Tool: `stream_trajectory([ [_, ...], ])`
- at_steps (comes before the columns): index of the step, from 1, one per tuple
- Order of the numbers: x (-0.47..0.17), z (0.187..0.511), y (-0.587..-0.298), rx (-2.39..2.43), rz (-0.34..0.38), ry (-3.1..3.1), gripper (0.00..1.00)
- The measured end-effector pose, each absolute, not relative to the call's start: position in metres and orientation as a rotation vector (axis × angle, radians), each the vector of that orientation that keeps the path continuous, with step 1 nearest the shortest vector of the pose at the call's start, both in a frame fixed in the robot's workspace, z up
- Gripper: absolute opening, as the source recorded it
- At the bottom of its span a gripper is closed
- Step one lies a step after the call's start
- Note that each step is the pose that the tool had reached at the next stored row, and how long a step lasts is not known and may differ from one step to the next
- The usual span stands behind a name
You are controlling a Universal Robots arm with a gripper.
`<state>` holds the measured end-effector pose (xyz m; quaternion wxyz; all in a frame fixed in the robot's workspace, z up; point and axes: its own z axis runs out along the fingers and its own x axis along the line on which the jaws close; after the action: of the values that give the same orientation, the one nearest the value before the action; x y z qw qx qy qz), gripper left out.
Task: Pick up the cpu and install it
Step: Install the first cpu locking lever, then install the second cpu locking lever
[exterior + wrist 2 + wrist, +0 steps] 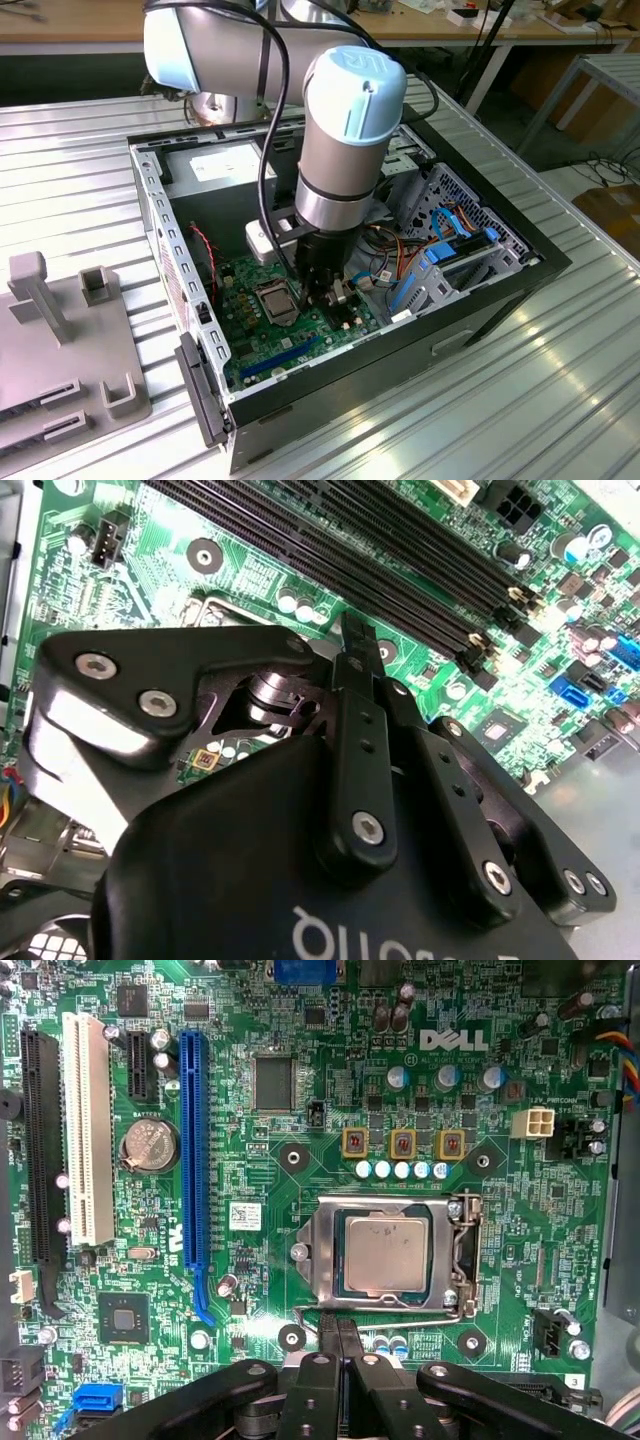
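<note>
Ribbed metal bench (560,400) is carrying an open computer case (480,300), and I am hanging my arm straight down into it, over the green circuit board (250,1260).

I am looking at the chip (385,1253) in the first wrist view: a small flat square with a dull silver-grey top, faintly smudged, and a darker rim around it. It is lying level inside the shiny metal socket frame (318,1250), near the middle of the board, with the thin wire latch (400,1310) running along the frame's edge closest to me. Judging by how squarely it is sitting within the frame, I am taking it as already seated, not merely resting on top.

My gripper (338,1338) is hovering just beside that latch edge of the socket, apart from the chip. My two fingers (326,1332) are pressing together with nothing between them, so I am carrying nothing. I am probably keeping them narrow to fit among the parts crowding the socket.

Farther out, the long blue slot (192,1160) and the white slot (88,1130) are running side by side toward the board's edge, with the round coin battery (148,1145) sitting between them. In the second wrist view, the long black memory slots (350,550) are stretching past my fingers.
</note>
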<state>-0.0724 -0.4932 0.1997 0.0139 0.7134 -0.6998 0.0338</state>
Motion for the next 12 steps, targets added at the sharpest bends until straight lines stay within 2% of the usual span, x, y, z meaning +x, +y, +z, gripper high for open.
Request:
stream_trajectory([
  [12, -0.0740, 0.1992, -0.4931, 2.224, 0.113, -2.182, 0.11],
])
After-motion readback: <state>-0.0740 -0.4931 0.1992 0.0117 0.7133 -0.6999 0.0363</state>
